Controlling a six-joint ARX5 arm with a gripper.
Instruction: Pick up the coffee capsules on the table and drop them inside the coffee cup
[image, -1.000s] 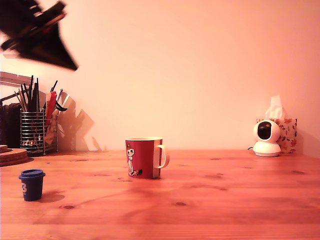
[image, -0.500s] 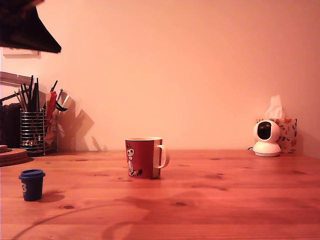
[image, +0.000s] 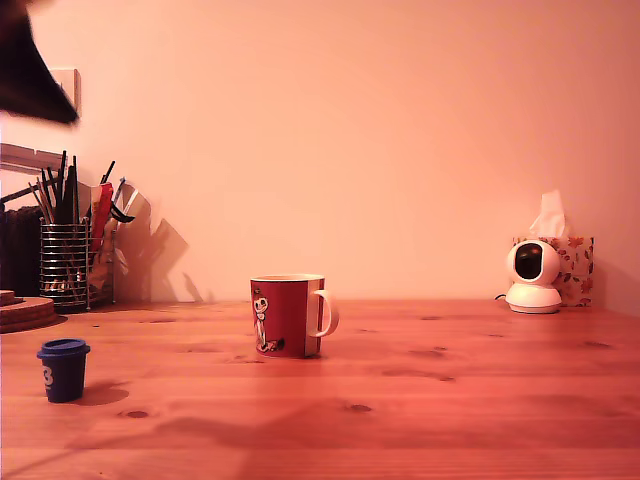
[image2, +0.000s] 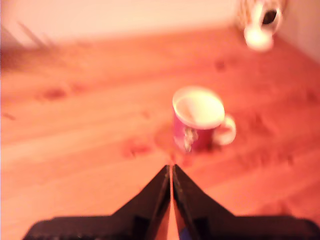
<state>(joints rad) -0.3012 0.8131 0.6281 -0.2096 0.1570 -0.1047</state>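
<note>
Gripper (image2: 171, 172): in the wrist view its two dark fingers (image2: 155, 195) are pressed together, only a thin slit between them, tips meeting low in the frame's centre. A small blue patch shows at the base of the slit; I cannot tell what it is.
Arm (image: 30, 70): a dark blurred shape in the upper left corner of the exterior view, high above the table.
Mug (image: 288, 315): red, upright, at the centre of the exterior view, white handle toward that view's right, cartoon figure on its side. In the wrist view it sits just right of the frame's centre, white inside; contents too blurred to read.
Blue capsule (image: 64, 369): on the table at the exterior view's lower left, well apart from the mug, white mark facing the camera.
Table (image: 450, 410): reddish planks with dark knots.
Utensil holder (image: 75, 262): wire, at the left edge by the wall.
White camera (image: 532, 276): far right, tissue box (image: 575, 265) just behind it.
</note>
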